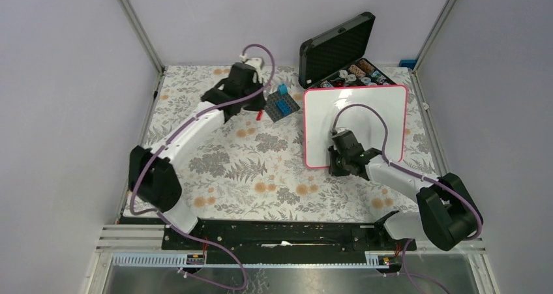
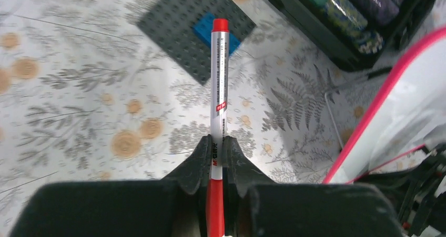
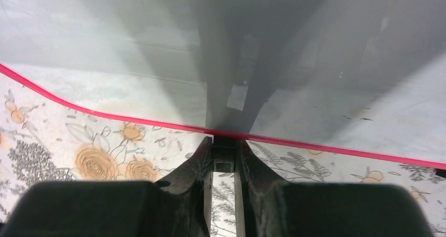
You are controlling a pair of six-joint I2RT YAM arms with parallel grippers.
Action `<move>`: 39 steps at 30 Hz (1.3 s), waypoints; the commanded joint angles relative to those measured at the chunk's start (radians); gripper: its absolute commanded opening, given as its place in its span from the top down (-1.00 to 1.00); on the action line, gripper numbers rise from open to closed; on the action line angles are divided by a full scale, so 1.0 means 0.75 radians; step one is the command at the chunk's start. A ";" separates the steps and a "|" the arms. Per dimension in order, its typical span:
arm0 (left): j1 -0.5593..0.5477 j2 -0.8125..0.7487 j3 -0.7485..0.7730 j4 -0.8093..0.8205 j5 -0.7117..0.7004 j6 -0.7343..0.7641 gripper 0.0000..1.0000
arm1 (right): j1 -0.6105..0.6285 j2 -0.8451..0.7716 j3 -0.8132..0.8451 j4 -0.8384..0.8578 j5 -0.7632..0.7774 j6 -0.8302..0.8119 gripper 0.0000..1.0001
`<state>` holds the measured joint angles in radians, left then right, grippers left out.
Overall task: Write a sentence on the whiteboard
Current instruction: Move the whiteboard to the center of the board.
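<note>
Left tool (image 2: 214, 158) is pressed tight around a marker (image 2: 219, 79): white barrel, red at both ends, sticking straight out ahead of the fingers. Whether the red far end is a cap or the bare tip, I can't tell from here. It hangs over the flowered surface (image 1: 261, 176), above a grey brick plate (image 2: 179, 27) and well to the left of the board.

Over on the other side, the right tool (image 3: 225, 147) is pinched onto the near rim of the whiteboard (image 1: 319, 118), gripping what looks like a small black clip right at the pink edge. The board sits right of centre, just in front of the open black case (image 1: 339, 46), with its far edge close up against it.

And the score so far? By my reading, the setup is done: pen in hand, board steadied. The writing is not. The white face shows clean in both the overhead and the right wrist views, without one red stroke. So the whole sentence is left to do, and first the marker has to cross over to the board, uncapped if that red end is a cap.
</note>
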<state>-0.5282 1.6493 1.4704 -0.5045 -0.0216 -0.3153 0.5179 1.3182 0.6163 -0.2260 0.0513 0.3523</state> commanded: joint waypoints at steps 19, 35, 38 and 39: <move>0.492 -0.337 -0.054 -0.041 0.164 -0.066 1.00 | 0.476 0.251 0.310 0.116 -0.002 -0.048 1.00; 0.780 -0.363 0.054 -0.077 0.228 -0.081 1.00 | 0.743 0.711 0.733 0.146 0.082 0.044 1.00; 0.794 -0.358 0.065 -0.080 0.233 -0.070 1.00 | 0.773 0.762 0.785 0.130 0.109 0.061 1.00; 0.795 -0.357 0.065 -0.080 0.234 -0.064 1.00 | 0.778 0.774 0.792 0.129 0.122 0.066 1.00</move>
<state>0.0631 1.3964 1.4704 -0.5835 0.1196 -0.3672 1.0569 1.8584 1.1469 -0.1963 0.1226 0.3813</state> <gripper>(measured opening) 0.063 0.205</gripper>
